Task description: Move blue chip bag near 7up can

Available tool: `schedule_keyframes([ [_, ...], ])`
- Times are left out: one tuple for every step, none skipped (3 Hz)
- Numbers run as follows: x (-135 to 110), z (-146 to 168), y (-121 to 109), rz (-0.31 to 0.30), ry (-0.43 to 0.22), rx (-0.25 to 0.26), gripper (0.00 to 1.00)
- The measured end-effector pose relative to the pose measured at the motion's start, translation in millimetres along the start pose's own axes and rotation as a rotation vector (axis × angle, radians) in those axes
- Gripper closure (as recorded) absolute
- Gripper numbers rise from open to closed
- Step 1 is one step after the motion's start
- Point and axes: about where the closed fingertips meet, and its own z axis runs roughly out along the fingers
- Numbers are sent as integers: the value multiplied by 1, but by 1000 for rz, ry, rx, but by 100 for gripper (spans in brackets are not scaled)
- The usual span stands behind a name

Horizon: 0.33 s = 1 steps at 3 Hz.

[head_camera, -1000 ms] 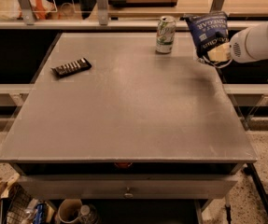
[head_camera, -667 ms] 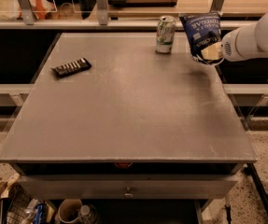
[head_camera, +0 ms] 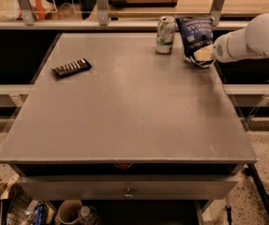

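- I see a flat grey metal table (head_camera: 124, 116), with rails and shelving behind it.
- At its far right corner my gripper (head_camera: 203, 55) is letting go of the crinkly navy-blue chip bag (head_camera: 194, 32), which stands just beside the dented silver-and-green 7up can (head_camera: 165, 34).
- A flat black bar wrapper (head_camera: 71, 68) lies well apart, to the left.

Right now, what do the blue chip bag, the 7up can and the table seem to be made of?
The blue chip bag looks like thin plastic film: crinkled, glossy folds. The 7up can looks like thin printed metal: shiny top rim, dented side. The table is matte grey, perhaps metal or laminate: dull, even sheen. The gripper is at the bag's right edge.
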Motion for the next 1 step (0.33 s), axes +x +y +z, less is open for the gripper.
schedule_keyframes([
  [-13,0,-2,-17,-3,-40,60],
])
